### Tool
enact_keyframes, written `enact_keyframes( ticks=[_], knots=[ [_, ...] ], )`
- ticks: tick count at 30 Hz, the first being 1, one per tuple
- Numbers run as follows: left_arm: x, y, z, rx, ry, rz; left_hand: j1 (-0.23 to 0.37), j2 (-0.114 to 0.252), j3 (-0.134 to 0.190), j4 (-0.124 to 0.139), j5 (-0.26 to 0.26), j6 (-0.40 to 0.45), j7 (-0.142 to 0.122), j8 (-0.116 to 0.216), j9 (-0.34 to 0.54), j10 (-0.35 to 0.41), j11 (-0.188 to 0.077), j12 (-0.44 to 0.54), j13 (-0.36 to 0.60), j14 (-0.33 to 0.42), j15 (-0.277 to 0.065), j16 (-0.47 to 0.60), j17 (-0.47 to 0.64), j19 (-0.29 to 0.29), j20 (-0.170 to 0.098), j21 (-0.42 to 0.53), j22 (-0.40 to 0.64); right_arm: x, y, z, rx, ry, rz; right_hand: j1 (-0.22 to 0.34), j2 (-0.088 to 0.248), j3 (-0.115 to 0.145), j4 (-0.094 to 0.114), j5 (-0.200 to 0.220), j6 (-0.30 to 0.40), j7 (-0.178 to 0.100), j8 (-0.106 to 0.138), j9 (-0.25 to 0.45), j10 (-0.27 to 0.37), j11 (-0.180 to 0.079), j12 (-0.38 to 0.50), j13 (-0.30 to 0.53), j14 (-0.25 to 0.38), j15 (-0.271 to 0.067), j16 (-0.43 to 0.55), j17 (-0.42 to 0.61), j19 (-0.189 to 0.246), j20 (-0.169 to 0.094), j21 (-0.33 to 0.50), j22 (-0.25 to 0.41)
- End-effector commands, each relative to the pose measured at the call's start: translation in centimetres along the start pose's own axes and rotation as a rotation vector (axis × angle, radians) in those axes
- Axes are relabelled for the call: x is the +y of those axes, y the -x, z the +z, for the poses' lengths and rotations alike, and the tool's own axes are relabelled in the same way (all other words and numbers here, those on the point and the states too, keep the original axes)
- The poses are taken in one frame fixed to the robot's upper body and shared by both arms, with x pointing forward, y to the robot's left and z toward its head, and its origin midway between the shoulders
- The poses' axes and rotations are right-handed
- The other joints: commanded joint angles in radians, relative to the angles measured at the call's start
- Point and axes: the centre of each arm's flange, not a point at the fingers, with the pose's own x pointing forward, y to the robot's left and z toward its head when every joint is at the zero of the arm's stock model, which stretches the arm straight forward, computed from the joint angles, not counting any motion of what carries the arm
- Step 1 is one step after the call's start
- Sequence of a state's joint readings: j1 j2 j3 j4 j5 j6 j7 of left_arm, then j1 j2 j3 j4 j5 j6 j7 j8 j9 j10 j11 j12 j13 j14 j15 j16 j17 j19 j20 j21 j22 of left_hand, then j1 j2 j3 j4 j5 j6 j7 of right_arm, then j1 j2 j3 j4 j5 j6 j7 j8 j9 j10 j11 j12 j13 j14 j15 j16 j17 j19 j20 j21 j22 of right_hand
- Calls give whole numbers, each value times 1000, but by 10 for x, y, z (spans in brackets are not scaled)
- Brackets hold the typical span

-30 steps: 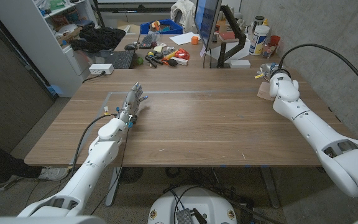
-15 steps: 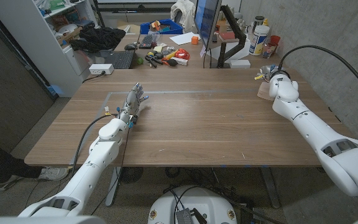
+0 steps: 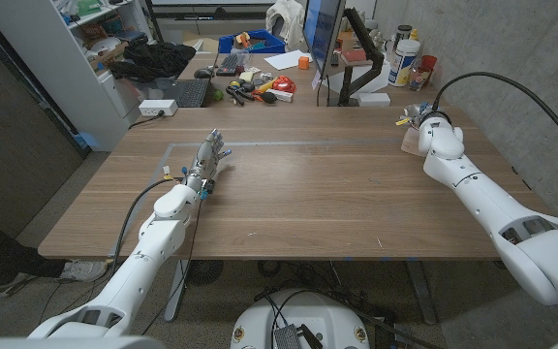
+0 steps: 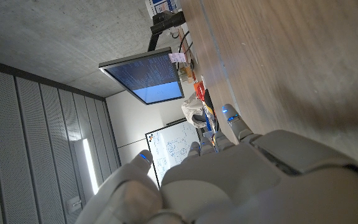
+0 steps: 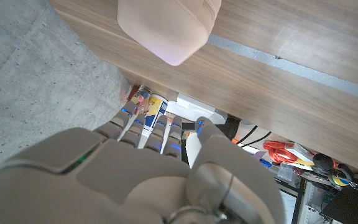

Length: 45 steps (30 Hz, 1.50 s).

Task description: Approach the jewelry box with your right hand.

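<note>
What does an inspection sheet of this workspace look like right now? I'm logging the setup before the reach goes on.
Surface: wooden table, with a pale taped line across its far part.
Job's things: pale pink jewelry box at the far right of the table, partly hidden by the right arm in the head view.
Clutter: nothing seen on the near table; keyboard, tools and bottles on the desk behind.
Hands: right hand near the box, holding nothing seen; left hand above the table, fingers apart.
Cables: black cable arching over the right arm.
Surroundings: monitor, shelf, concrete wall.
</note>
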<state>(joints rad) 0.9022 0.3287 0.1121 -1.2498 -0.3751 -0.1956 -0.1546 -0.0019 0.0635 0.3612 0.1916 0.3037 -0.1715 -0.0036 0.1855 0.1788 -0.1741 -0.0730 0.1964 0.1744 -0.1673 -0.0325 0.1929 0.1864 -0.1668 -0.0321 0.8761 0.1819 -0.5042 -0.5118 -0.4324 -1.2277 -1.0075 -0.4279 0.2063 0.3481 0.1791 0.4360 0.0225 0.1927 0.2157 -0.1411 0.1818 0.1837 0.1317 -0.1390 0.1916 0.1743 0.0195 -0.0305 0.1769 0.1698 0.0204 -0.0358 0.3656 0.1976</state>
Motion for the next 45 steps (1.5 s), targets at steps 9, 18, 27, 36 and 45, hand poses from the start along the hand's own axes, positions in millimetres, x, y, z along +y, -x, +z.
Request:
enact_keyframes(
  ticks=[9, 18, 27, 36, 45],
  knots=[
    [6, 2, -2, 10, -3, 2, 7, 116, -6, 2, 6, -107, 0, 4, 6, -111, -3, -2, 5, -111, -8, 4, 2, -183, -35, -3, 3, 6, -2, 5, 4, 5, 18, 10, 2, 1, 4, 2, -2, -2, 1, 4, -3, -3, 1, 5, -6, -111, 4, 2, -5, -110, -6, 3],
    [11, 0, -2, 17, -3, 0, 7, 116, -6, 2, 6, -107, -1, 4, 6, -111, -2, -2, 5, -112, -7, 4, 2, -183, -36, -4, 3, 9, -2, 9, -1, 0, 29, 6, -5, -6, 7, 0, -4, 0, 2, 4, -4, 1, 2, 5, -5, -107, 5, 3, -6, -92, -6, 2],
    [9, -3, -6, 26, 0, -13, 7, 116, -6, 2, 7, -107, 0, 4, 6, -111, -1, -1, 5, -112, -8, 4, 2, -183, -36, -5, 3, 15, -3, 8, 8, 0, 45, -6, -13, -17, 15, -5, -7, -2, 2, 5, -6, 1, 3, 5, -9, -104, 5, 4, -9, -79, -9, 2],
    [10, -3, -5, 26, -3, -13, 7, 117, -6, 2, 7, -108, -1, 4, 6, -111, -2, -2, 5, -113, -8, 4, 2, -182, -37, -6, 3, 19, -2, 8, 10, -4, 52, -12, -18, -25, 18, -7, -8, 1, 3, 5, -6, 6, 4, 5, -12, -101, 5, 4, -12, -72, -11, 2],
    [13, -2, -7, 32, -3, -8, 7, 117, -6, 2, 7, -109, -1, 3, 6, -111, -1, -2, 5, -113, -7, 4, 2, -183, -37, -7, 3, 24, -4, 11, 12, -8, 67, -27, -30, -40, 24, -12, -11, 1, 3, 5, -8, 8, 5, 5, -15, -98, 5, 5, -15, -59, -14, 2]
  ],
)
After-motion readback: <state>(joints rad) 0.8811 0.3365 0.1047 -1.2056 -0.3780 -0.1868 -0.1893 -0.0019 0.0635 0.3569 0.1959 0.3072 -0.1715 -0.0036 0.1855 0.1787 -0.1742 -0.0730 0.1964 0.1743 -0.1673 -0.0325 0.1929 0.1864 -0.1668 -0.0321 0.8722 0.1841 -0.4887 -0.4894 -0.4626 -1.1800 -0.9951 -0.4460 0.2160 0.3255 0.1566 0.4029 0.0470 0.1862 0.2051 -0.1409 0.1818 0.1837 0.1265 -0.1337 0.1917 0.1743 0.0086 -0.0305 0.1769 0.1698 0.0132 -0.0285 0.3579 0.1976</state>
